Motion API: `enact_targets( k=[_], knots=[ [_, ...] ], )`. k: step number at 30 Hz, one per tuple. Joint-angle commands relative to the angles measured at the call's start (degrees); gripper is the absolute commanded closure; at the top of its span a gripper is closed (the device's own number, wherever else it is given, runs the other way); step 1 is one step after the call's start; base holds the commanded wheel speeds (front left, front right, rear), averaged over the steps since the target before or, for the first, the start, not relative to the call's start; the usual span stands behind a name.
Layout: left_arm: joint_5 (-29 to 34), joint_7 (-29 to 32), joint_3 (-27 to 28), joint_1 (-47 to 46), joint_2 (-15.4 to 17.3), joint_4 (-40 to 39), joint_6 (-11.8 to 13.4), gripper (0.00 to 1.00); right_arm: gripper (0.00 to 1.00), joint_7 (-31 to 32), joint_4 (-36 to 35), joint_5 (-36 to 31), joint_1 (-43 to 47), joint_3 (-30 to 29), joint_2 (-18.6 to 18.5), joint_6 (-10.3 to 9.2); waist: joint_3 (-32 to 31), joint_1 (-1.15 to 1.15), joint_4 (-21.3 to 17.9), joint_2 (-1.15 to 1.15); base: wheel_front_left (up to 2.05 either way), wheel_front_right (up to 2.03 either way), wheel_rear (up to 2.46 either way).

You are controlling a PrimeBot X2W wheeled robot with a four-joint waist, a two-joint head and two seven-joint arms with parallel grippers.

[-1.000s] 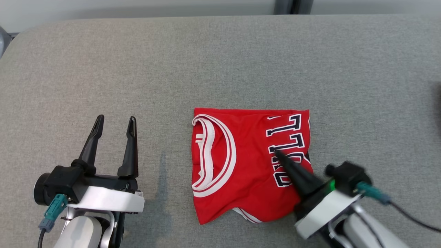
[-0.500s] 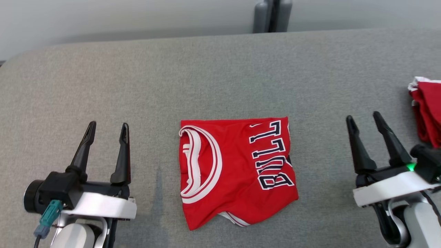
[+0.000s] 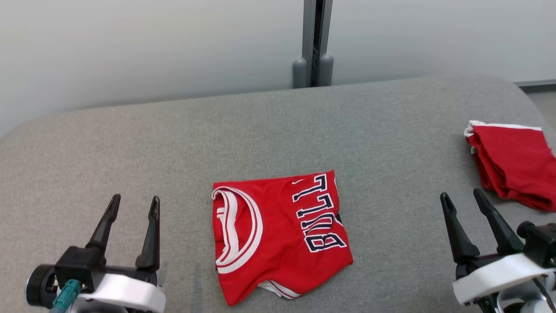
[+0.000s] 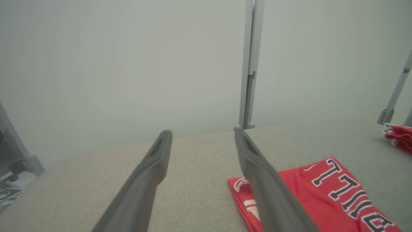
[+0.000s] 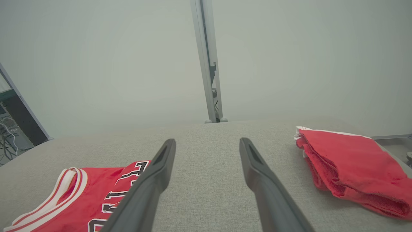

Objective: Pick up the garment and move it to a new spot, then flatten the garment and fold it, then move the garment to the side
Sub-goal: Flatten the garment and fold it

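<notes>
My left gripper (image 3: 135, 199) and right gripper (image 3: 460, 194) are both empty, fingers spread, parked either side of the red jersey (image 3: 278, 237), neither touching it. The jersey lies mid grey pad (image 3: 173, 143), folded roughly square, so the fold looks done and the side move pending. Another red garment (image 3: 512, 171) sits far right, likely the side pile.

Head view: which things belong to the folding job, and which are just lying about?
Job: folded red jersey, left pincer, right pincer, grey table.
Lying about: red cloth pile at the right, grey post behind.
</notes>
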Motion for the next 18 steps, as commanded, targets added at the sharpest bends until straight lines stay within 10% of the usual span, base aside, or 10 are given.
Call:
enact_targets(
  k=[1,18],
  knots=[
    [-0.2,0.3,0.2,1.1,0.6,-0.3,0.4,0.0,0.0,0.6,-0.7,-0.4,1.3,-0.7,-0.1,-0.03,-1.6,0.0,-0.6,0.0,0.0,0.0,0.0],
    [-2.3,2.5,2.0,7.0,1.7,-2.6,3.1,0.0,0.0,3.8,-6.0,-1.7,6.1,-2.6,0.7,-0.03,-3.9,0.0,0.3,0.0,0.0,0.0,0.0]
  ],
)
